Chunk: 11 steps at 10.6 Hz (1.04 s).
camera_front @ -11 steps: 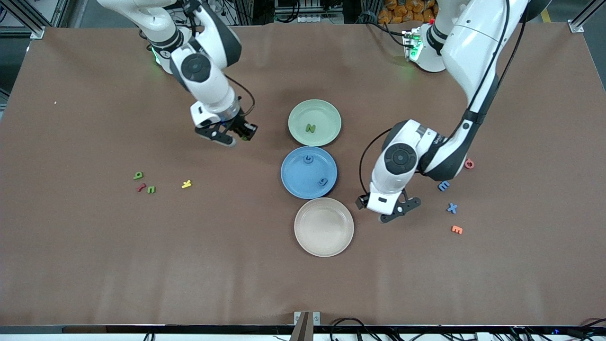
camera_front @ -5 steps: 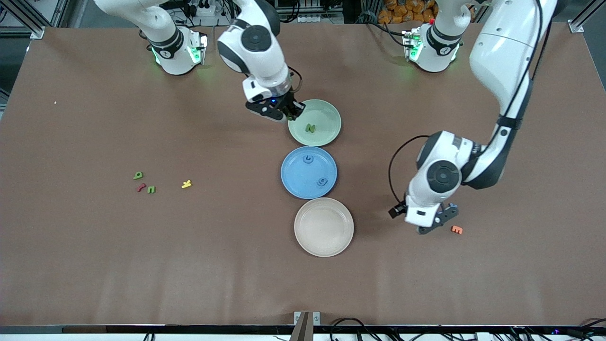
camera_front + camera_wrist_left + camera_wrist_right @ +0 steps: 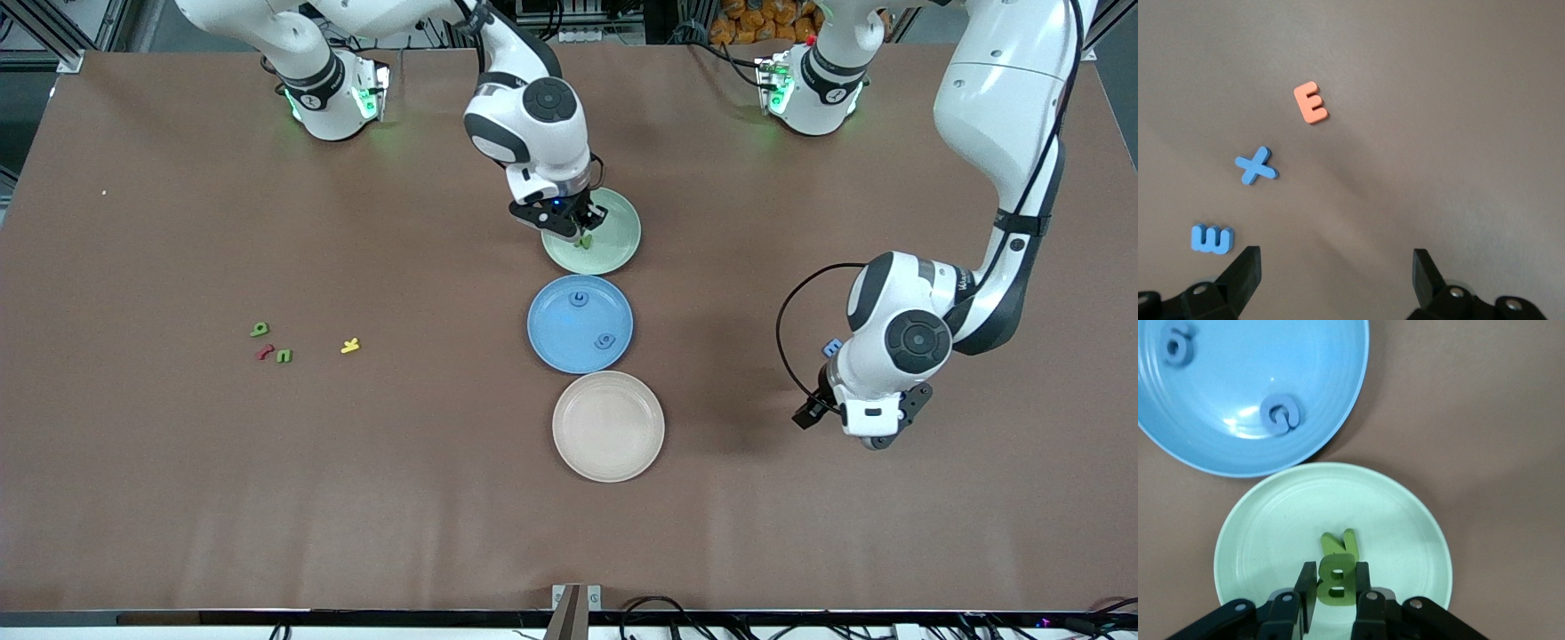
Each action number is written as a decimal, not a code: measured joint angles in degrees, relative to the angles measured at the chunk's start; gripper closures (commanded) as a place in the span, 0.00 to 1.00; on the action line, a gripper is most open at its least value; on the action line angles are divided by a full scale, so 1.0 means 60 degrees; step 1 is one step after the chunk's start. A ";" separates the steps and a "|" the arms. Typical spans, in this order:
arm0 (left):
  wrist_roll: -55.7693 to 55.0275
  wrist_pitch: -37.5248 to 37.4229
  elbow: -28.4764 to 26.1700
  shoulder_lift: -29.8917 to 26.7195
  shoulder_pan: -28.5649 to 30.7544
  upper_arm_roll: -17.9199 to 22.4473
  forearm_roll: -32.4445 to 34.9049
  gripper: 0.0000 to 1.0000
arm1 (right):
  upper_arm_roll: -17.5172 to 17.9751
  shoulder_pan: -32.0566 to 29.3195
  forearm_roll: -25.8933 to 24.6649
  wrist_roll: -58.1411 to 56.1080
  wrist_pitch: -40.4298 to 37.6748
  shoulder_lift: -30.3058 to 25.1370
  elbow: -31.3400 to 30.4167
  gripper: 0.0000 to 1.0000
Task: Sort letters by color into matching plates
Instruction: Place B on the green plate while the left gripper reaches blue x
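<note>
— Right hand (image 3: 1331, 603)? Why over the mint green plate (image 3: 1418, 520)?
— Clamped on a green letter B (image 3: 1335, 579), above the N (image 3: 1338, 543); colour matches.
— Left hand (image 3: 1336, 280)?
— Spread wide, empty, over the table above the blue X (image 3: 1256, 165) and blue W (image 3: 1211, 239); blue plate (image 3: 551, 342) likely next.

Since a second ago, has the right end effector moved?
Yes. The right end effector, shut on a green letter, has travelled from bare table toward the left arm's end and now hangs over the green plate.
</note>
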 measured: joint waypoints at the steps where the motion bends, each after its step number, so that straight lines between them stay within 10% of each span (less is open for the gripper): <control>1: -0.0264 0.0501 -0.0254 -0.0005 0.0160 -0.0001 0.0000 0.00 | -0.0007 0.0143 -0.0242 0.0208 0.0005 0.0231 0.0158 0.48; 3: -0.0421 0.1494 -0.1022 -0.0030 0.0536 -0.0001 0.0000 0.00 | -0.0008 0.0282 -0.0582 0.0665 0.0007 0.0457 0.0371 0.05; 4: -0.0422 0.1688 -0.1292 -0.0031 0.0717 0.0000 0.0000 0.00 | -0.0018 0.0281 -0.0599 0.0719 0.0005 0.0482 0.0427 0.00; 11: -0.0422 0.2375 -0.1746 0.0007 0.1387 0.0022 0.0001 0.00 | -0.0070 0.0018 -0.0702 0.0787 -0.0016 0.0345 0.0751 0.00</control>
